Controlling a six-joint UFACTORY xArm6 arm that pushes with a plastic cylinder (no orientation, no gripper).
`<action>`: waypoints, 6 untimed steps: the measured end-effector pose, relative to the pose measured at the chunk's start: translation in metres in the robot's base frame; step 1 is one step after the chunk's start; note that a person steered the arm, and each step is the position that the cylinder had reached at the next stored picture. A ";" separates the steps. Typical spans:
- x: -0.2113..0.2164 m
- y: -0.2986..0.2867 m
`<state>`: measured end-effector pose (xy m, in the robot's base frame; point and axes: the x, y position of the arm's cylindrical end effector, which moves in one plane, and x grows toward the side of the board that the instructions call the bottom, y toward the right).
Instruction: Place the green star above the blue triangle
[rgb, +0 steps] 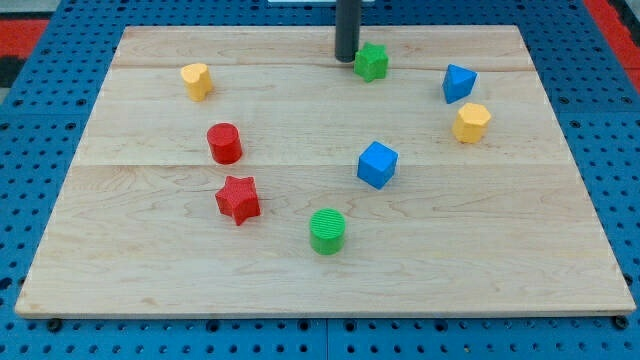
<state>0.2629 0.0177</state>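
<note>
The green star (371, 62) lies near the view's top, at the middle of the wooden board (150, 250). My tip (346, 58) stands just to the star's left, touching or almost touching it. The blue triangle (458, 83) lies to the right of the star, a little lower, with a gap of bare board between them.
A yellow hexagon (471, 122) lies just below the blue triangle. A blue cube (377, 164) sits at the centre, a green cylinder (327, 231) below it. A red cylinder (224, 143) and red star (238, 199) are at the left, a yellow block (197, 80) at the top left.
</note>
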 end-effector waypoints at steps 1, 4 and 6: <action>0.018 -0.002; -0.014 0.067; -0.021 0.120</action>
